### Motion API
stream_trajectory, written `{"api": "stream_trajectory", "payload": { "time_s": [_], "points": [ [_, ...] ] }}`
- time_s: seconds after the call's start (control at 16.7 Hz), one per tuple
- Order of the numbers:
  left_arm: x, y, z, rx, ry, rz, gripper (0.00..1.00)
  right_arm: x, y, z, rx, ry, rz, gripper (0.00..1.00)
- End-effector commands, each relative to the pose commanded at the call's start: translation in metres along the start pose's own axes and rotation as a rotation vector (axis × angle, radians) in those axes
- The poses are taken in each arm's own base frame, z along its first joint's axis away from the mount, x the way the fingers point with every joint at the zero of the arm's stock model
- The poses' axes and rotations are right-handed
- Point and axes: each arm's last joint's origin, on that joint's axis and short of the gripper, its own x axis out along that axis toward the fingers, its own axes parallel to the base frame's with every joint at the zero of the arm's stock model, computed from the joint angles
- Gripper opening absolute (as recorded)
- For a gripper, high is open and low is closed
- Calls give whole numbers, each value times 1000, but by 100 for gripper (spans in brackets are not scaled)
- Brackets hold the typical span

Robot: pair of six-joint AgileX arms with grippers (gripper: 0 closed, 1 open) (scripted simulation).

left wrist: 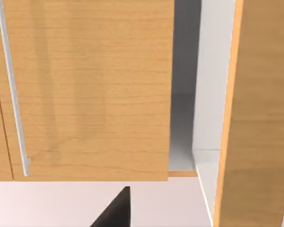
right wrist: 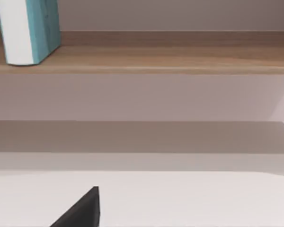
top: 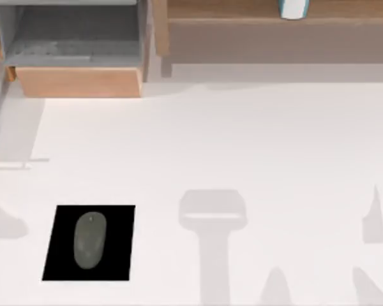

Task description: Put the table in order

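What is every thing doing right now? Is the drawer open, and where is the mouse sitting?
drawer: pulled open, grey inside showing, nothing visible in it.
mouse: lying flat on the black mat, untouched.
black mat: flat on the table, near the left front.
book: standing upright on the wooden shelf.

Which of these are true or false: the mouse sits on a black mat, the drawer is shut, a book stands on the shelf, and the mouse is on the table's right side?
1. The mouse sits on a black mat. True.
2. The drawer is shut. False: it is pulled open, its grey inside showing.
3. A teal and white book stands upright on the wooden shelf. True.
4. The mouse is on the right side of the table. False: it lies at the near left.
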Motion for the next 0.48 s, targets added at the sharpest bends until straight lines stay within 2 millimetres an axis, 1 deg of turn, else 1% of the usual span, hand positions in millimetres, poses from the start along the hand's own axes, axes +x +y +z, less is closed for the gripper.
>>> {"api": "stream_trajectory", "payload": {
  "time_s": [0.48],
  "points": [
    [0,0,0,0,0,0,2,0,0,0,0,0,0,100]
  ]
}}
